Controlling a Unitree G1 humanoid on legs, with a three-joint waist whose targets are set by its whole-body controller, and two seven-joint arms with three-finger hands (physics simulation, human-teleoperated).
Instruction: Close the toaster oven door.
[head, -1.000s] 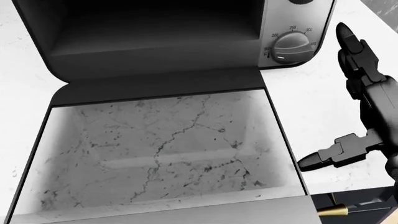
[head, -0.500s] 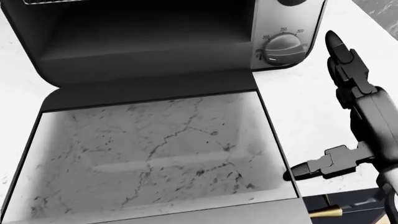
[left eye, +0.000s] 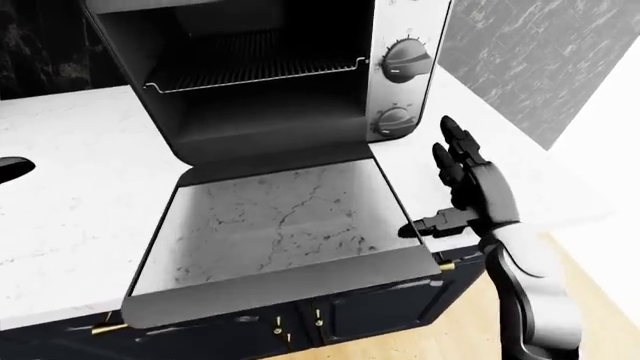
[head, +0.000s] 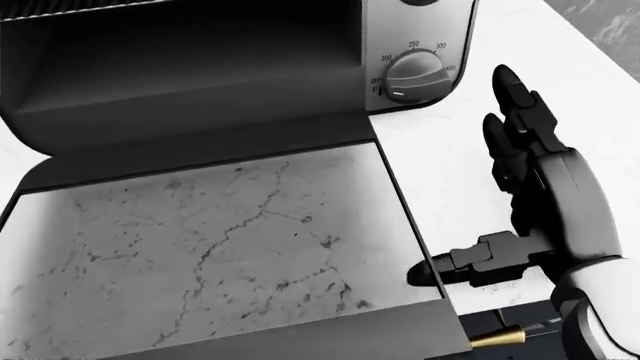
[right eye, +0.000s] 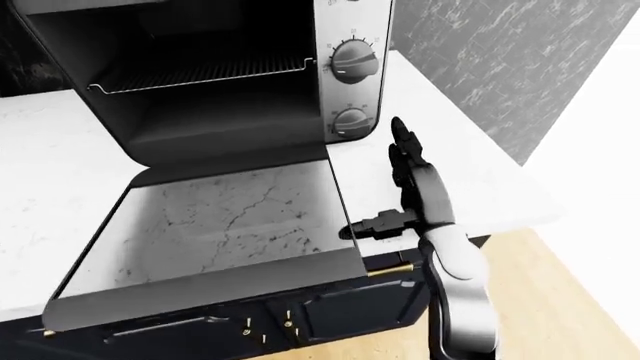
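Observation:
The toaster oven (left eye: 270, 112) stands on the white counter with its cavity and wire rack (left eye: 250, 71) exposed. Its door (left eye: 280, 217) lies folded down flat, and the marble shows through the glass pane (head: 200, 240). The door's dark outer edge (left eye: 290, 289) overhangs the counter's rim. My right hand (head: 468, 184) is open just right of the door, fingers (head: 520, 105) pointing up the view toward the lower knob (head: 418, 75). Its thumb (head: 470, 264) reaches left, with its tip at the door's right edge. A small black shape (left eye: 12, 169) at the left-eye view's left edge may be my left hand.
The white marble counter (left eye: 70, 217) runs to both sides of the oven and ends a little right of my hand. Dark cabinets with brass pulls (left eye: 300, 322) sit below. A grey marble wall (left eye: 520, 52) rises at the upper right, and wooden floor (left eye: 590, 300) shows at the lower right.
The camera has moved, so the oven and door slid left in the head view. My right hand has come in toward the door, its thumb tip now at the door's right edge.

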